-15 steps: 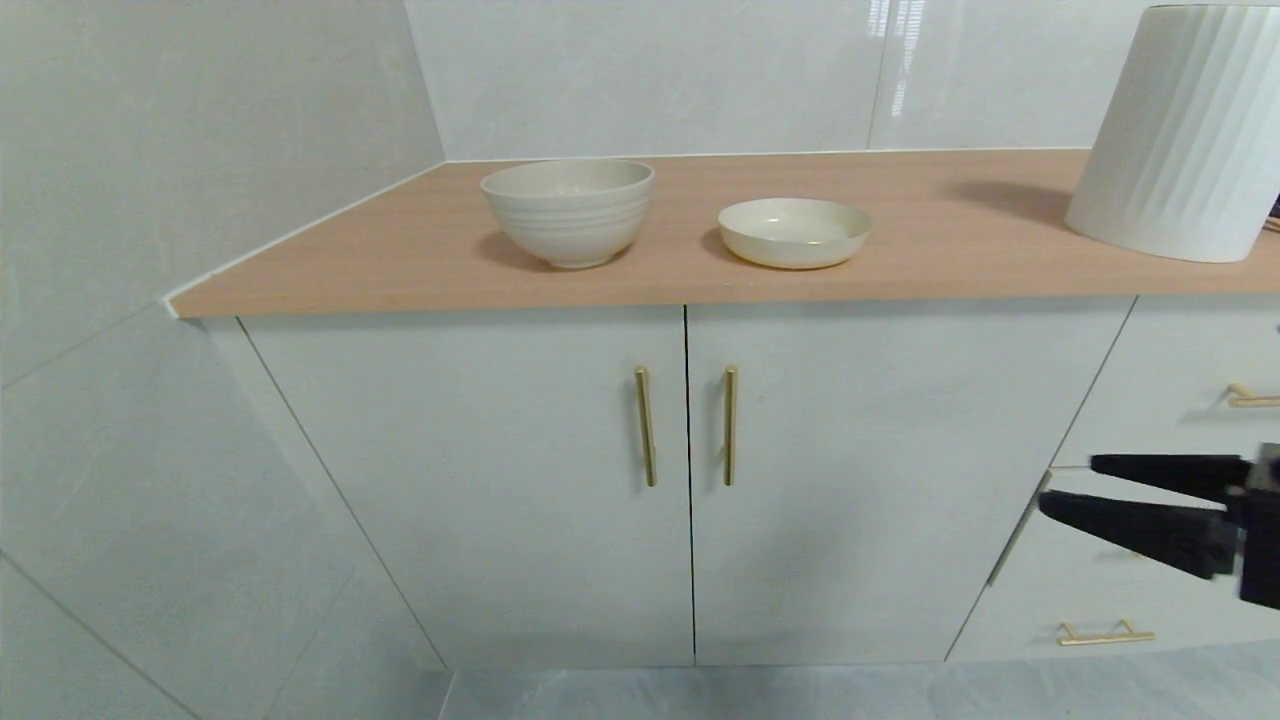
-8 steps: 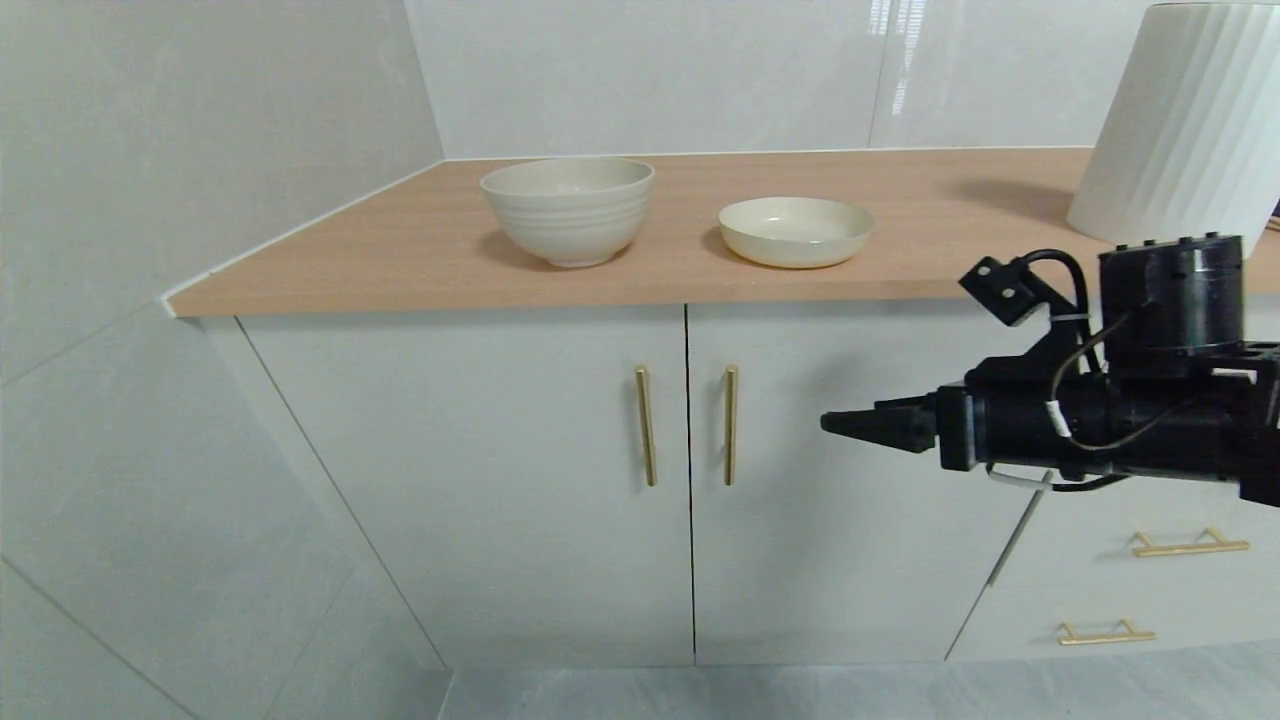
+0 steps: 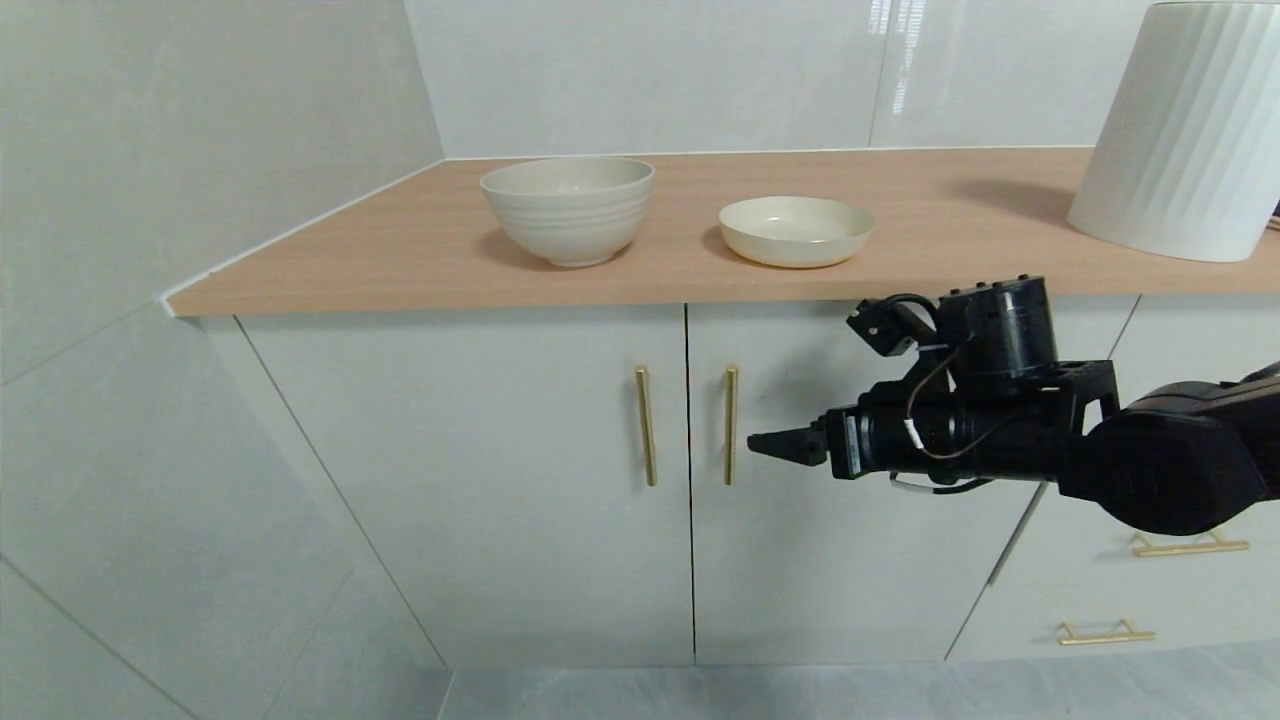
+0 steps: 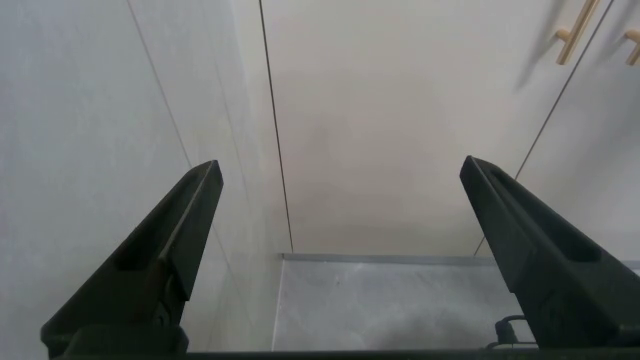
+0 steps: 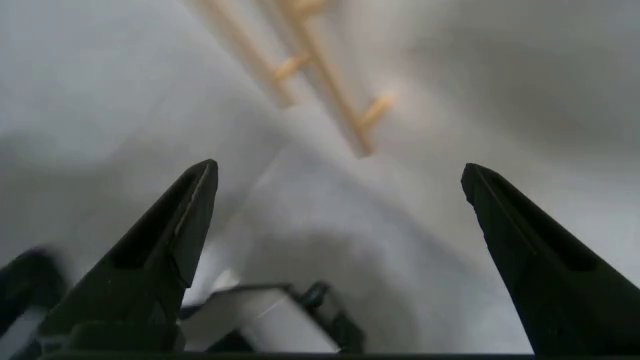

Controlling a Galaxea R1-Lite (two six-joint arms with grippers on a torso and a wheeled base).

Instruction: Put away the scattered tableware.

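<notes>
Since the bowl (image 3: 567, 210) and the shallow dish (image 3: 796, 231) both sit on the table (image 3: 400, 250), none of the tableware is put away yet, and the cupboard below them is shut. The right gripper (image 3: 790, 445) hangs in front of the right-hand door (image 3: 860, 560), below the table's edge, its fingers spread wide and holding nothing. The dish lies almost straight above it. The bowl is also above it, but well off to its left. That door's brass handle (image 3: 730, 425) stands just beside the gripper's tip, on its left, not touching it. The other door's handle (image 3: 646, 425) is a little farther the same way. The left gripper (image 4: 340, 175) is low beside the cupboard, likewise spread and empty. As I judge it, the job is at its very start: a door probably has to be opened first, then both pieces lifted and stowed.
</notes>
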